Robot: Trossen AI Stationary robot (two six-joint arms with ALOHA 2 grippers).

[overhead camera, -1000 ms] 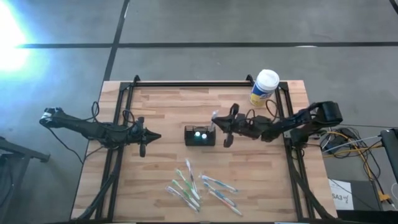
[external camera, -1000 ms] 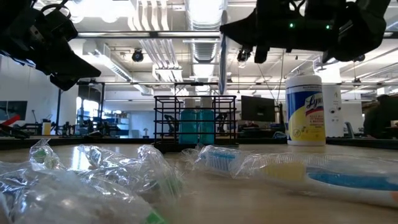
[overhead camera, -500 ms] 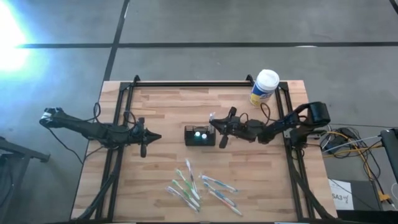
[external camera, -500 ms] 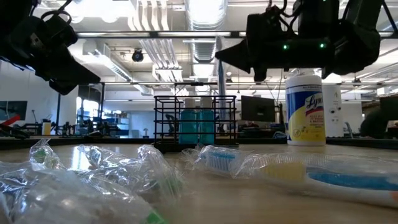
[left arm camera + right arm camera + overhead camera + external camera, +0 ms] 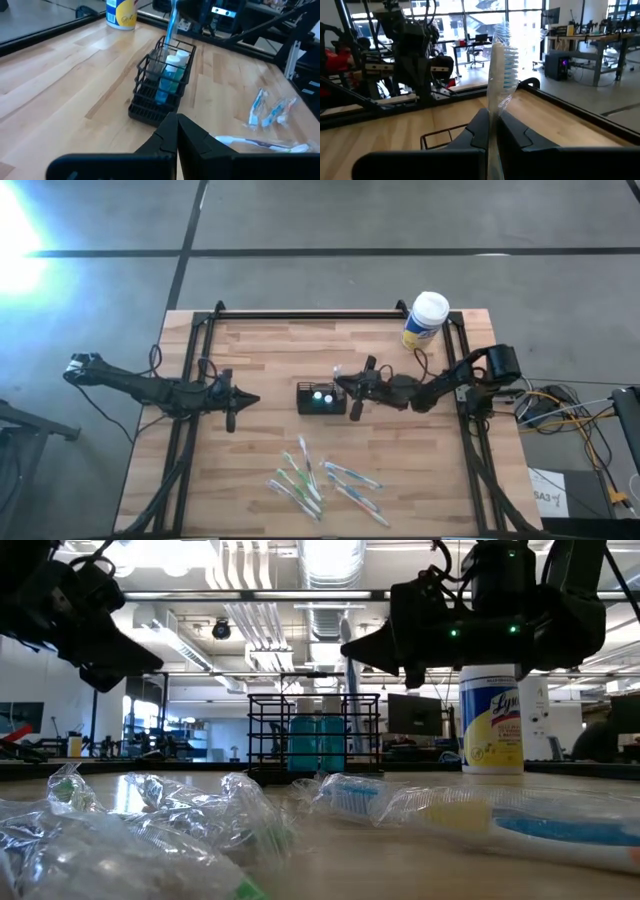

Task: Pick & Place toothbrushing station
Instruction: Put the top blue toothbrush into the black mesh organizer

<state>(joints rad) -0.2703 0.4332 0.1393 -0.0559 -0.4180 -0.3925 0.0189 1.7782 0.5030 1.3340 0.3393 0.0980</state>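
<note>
The black mesh organiser (image 5: 321, 399) stands at the table's middle with two white-capped blue bottles inside; it also shows in the left wrist view (image 5: 162, 85) and the low view (image 5: 314, 738). My right gripper (image 5: 343, 386) is just right of it and is shut on a toothbrush in a clear wrapper (image 5: 499, 60), which stands nearly upright over the organiser's right end (image 5: 349, 662). My left gripper (image 5: 243, 400) is shut and empty, left of the organiser. My right gripper pinches the wrapped toothbrush by its handle (image 5: 493, 116) between its two fingers (image 5: 479, 131), wrapper included. The fingers come level from the table's right and lie across the brush. The brush is lifted clear of the table, and its bristle end (image 5: 508, 65) stands away from the fingers.
A yellow canister with a white lid (image 5: 426, 319) stands at the far right corner. Several wrapped toothbrushes (image 5: 322, 480) lie loose near the table's front edge, close to the low camera (image 5: 470, 820). Bare wood lies between the organiser and the left gripper.
My right gripper has gone down and slightly toward the table's left edge, keeping the upright toothbrush over the organiser's right end. The grip has stayed shut on the brush.
</note>
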